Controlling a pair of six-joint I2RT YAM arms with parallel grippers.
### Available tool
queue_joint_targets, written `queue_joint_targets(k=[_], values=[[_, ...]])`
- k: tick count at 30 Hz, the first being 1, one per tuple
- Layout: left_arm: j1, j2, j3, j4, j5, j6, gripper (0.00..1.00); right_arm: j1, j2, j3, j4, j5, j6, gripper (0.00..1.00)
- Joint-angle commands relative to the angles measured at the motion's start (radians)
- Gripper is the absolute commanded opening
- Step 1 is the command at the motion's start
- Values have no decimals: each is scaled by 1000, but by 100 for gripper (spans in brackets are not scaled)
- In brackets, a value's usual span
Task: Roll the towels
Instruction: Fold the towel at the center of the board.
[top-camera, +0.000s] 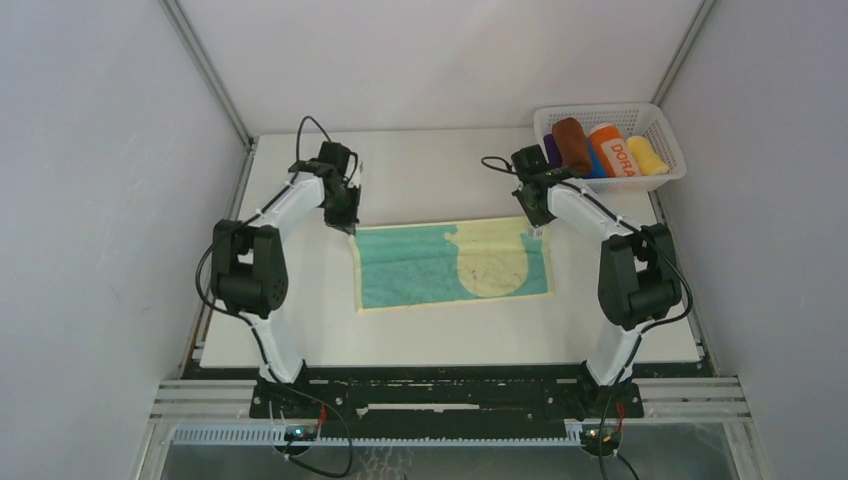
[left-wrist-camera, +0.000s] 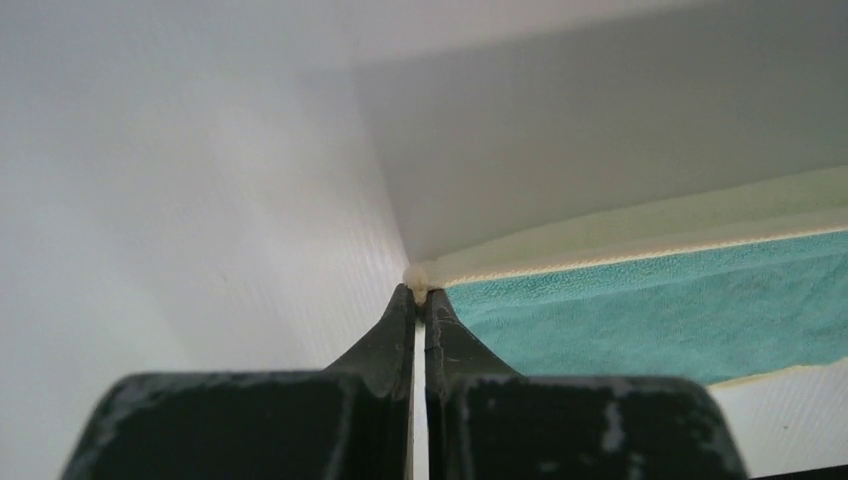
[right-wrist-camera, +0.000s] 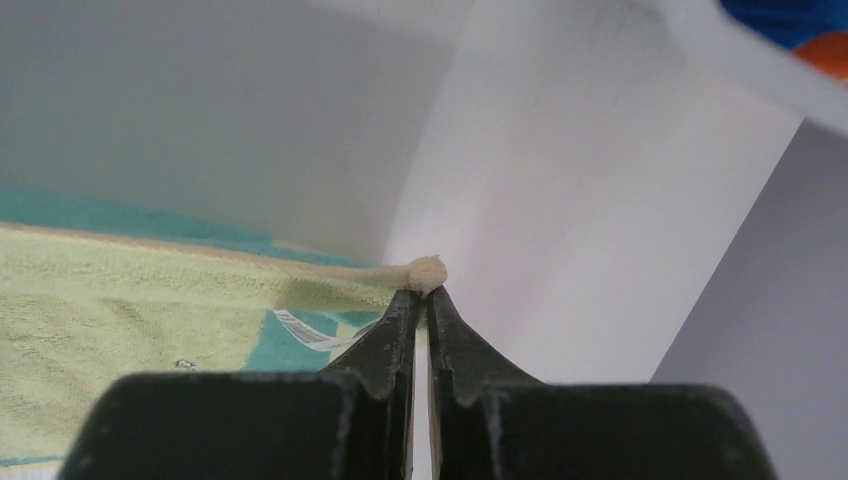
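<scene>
Basket first: the white mesh basket (top-camera: 625, 183) sits at the 1 o'clock corner of the surface (top-camera: 450, 175), and it's packed. There's a purple roll (top-camera: 551, 150) at its 9 o'clock end, with the rust-brown towel (top-camera: 573, 145) rolled up right beside it. Next comes a blue roll (top-camera: 596, 168), mostly buried, then the orange roll (top-camera: 617, 150) lettered "DORA". A yellow roll (top-camera: 648, 156) sits at the 3 o'clock end.

The teal towel (top-camera: 410, 265) is spread out in the middle of the surface with its far edge held up off it, teal on its 9 o'clock half with a big pale cream patch toward 3 o'clock. Both far corners are pinched. The left end effector (top-camera: 349, 226) is squeezed tight on the towel's 10 o'clock corner — its wrist view shows a little cream nub of hem poking past the tips. The right end effector (top-camera: 533, 232) is the same story on the 2 o'clock corner, clamped down on a cream nub.

The surface is a plain white board, boxed in by white walls (top-camera: 100, 200) at 9, 12 and 3 o'clock. A metal rail (top-camera: 450, 395) runs along the 6 o'clock edge, where the arm bases sit.
</scene>
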Motion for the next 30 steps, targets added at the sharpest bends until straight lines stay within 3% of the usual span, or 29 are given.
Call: queue_joint_targets(k=[1, 19, 30], values=[[-7, -133, -109, 42, -98, -83, 0, 15, -80, -64, -3, 148, 95, 0], [-17, -447, -517, 169, -148, -367, 0, 56, -189, -265, -71, 327, 426, 0], [-33, -574, -604, 174, -125, -412, 0, 49, -219, -268, -165, 327, 529, 0]])
